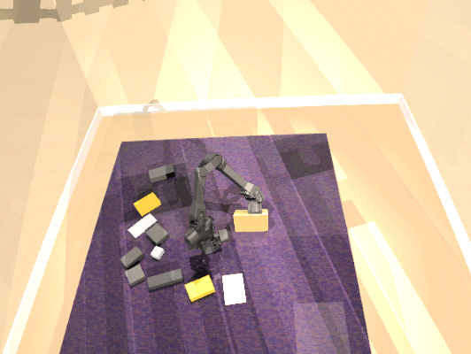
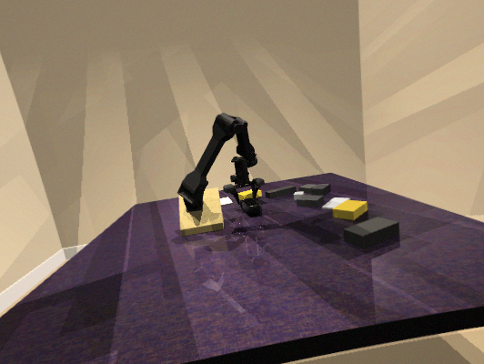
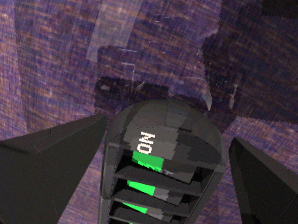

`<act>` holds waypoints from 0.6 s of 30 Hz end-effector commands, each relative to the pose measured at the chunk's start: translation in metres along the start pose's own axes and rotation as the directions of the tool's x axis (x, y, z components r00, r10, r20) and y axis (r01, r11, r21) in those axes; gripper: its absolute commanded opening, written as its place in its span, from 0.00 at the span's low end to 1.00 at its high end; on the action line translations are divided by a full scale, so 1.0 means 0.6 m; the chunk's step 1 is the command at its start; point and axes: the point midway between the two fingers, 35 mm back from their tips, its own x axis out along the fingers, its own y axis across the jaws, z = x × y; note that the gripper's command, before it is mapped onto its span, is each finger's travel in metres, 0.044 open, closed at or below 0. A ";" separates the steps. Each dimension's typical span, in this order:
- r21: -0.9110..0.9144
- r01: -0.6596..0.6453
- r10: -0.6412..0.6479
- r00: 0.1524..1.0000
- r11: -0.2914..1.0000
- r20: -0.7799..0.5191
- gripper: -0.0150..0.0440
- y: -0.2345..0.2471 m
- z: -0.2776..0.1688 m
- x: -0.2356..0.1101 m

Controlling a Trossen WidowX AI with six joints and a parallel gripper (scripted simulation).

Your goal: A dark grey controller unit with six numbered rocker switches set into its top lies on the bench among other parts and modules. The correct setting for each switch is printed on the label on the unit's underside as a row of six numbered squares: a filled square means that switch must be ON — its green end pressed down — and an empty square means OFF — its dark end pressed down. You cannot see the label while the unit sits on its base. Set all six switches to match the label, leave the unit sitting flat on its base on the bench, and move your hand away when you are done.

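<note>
The dark grey controller unit (image 2: 251, 208) (image 3: 167, 111) is under my gripper, with its rounded end toward the exterior camera. In the wrist view its top shows, with white "ON" lettering and a row of rockers with green ends at left. The lower rockers are cut off by the frame; which ends are pressed is unclear. My gripper (image 2: 247, 199) (image 3: 169, 133) is open around the unit, one finger on each side, with a narrow gap at the right fingertip. Whether the unit lies flat on the bench is unclear. Its label is hidden.
My arm stands on a cream block (image 1: 250, 222) (image 2: 214, 211). A yellow block (image 1: 200, 288), a white sheet (image 1: 234, 289) and a long dark block (image 1: 165, 280) lie near the gripper. Another yellow block (image 1: 147, 203) (image 2: 350, 209) and several dark modules lie farther off.
</note>
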 end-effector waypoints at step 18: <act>-0.001 -0.001 0.001 1.000 1.000 -0.003 1.00 -0.001 -0.100 -0.067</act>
